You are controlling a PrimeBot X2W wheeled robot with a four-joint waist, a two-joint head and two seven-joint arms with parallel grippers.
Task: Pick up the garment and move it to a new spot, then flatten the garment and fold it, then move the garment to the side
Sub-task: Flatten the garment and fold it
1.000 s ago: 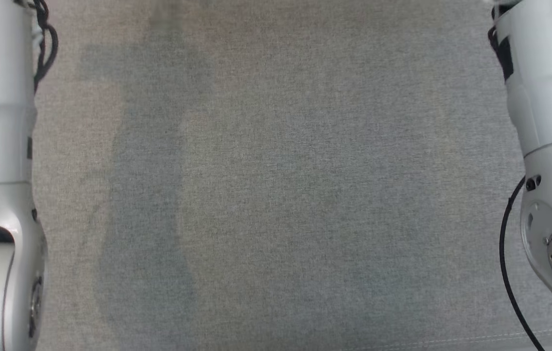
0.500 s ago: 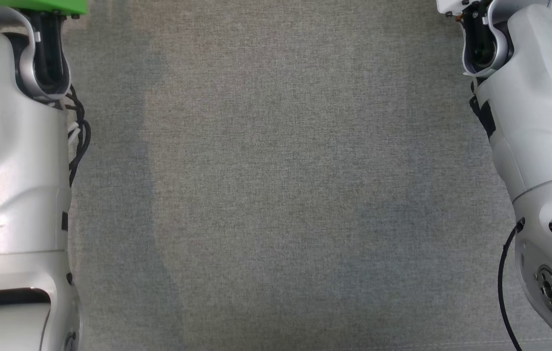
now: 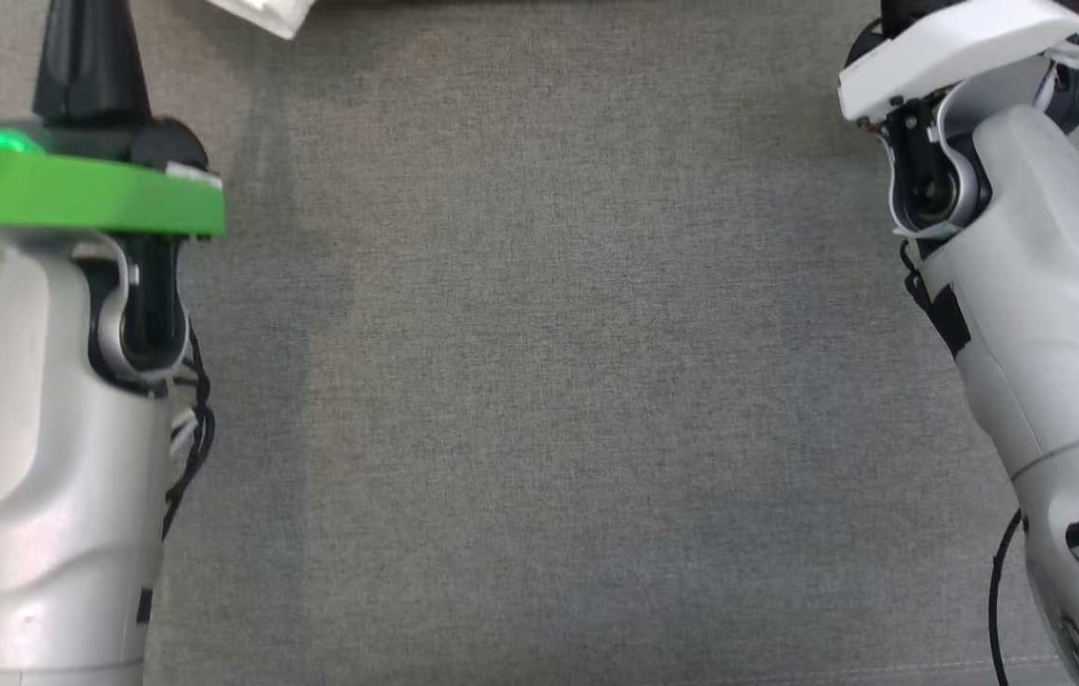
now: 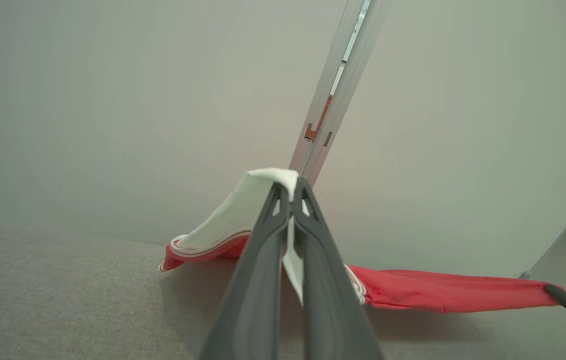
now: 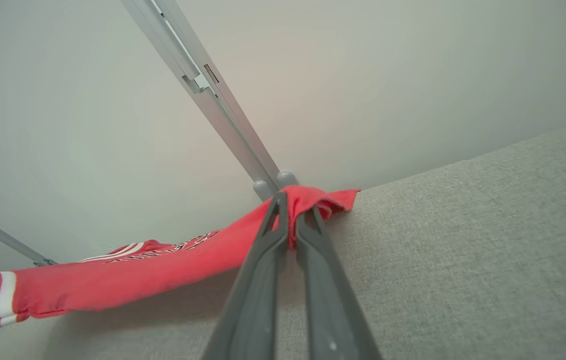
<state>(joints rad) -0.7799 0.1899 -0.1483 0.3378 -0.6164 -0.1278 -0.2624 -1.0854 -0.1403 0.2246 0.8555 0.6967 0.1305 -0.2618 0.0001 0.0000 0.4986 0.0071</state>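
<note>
Left wrist view: left tool point(image 4: 290, 186) and right tool point(image 5: 290, 200) each clamp the garment point(image 4: 438, 291), stretched between.

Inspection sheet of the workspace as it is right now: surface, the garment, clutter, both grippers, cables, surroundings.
Surface: grey woven cloth, flat, softly shadowed.
Job's things: red garment with white striped trim, strung low over the surface between the two grippers.
Clutter: nothing seen.
Grippers: left gripper shut on a white part of the garment; right gripper shut on a bunched red edge.
Cables: black cables looped beside the left forearm; black cable along the right forearm; both apart from the garment.
Surroundings: pale wall; grey metal rail running up it.
</note>
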